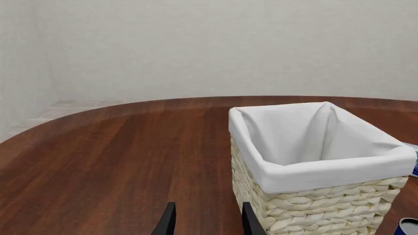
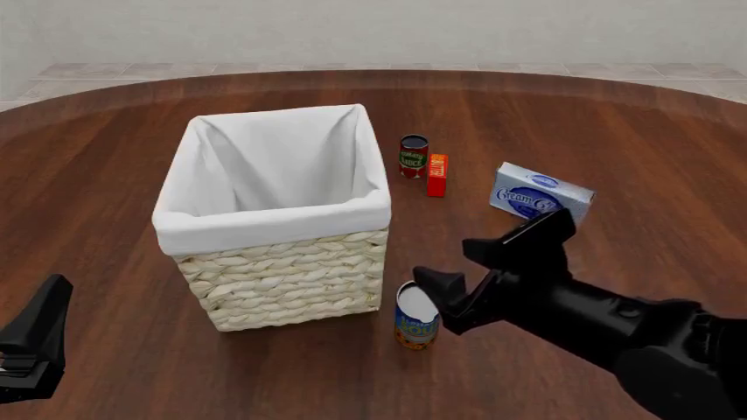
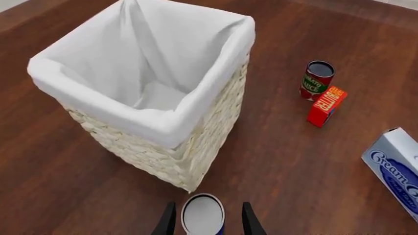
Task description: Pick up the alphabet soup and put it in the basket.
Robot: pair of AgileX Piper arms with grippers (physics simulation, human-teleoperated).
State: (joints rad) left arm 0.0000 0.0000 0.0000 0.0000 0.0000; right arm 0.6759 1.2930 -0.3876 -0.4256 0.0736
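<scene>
**Right gripper straddles the soup can, grasp not yet made**

In the front view the alphabet soup point(image 2: 417, 316) stands upright on the table point(image 2: 607, 114) in the lower middle of the frame, just beside the near right corner of the basket point(image 2: 280, 254). The right gripper point(image 2: 450, 293) reaches in from the lower right and sits at the can's top. In the right wrist view the can point(image 3: 203, 214) shows its plain silver top at the bottom centre, between the two dark fingers point(image 3: 167, 220); a thin gap seems to remain on each side, so the jaws read as spread around the can rather than clamped on it.

The left gripper point(image 1: 207, 220) points at the basket's left side in its own wrist view, fingers apart and holding nothing; in the front view that arm sits idle at the lower left edge.

The step in hand looks like the grasp itself. Next the fingers need to pinch the can firmly, then lift it high enough to clear the cloth-lined rim, carry it toward the upper left over the opening, and release.

Toward the upper right of the front view stand a dark-topped can point(image 2: 414, 156), a small red box point(image 2: 436, 175) and a blue-and-white carton point(image 2: 540, 198), all well apart from the work.
</scene>
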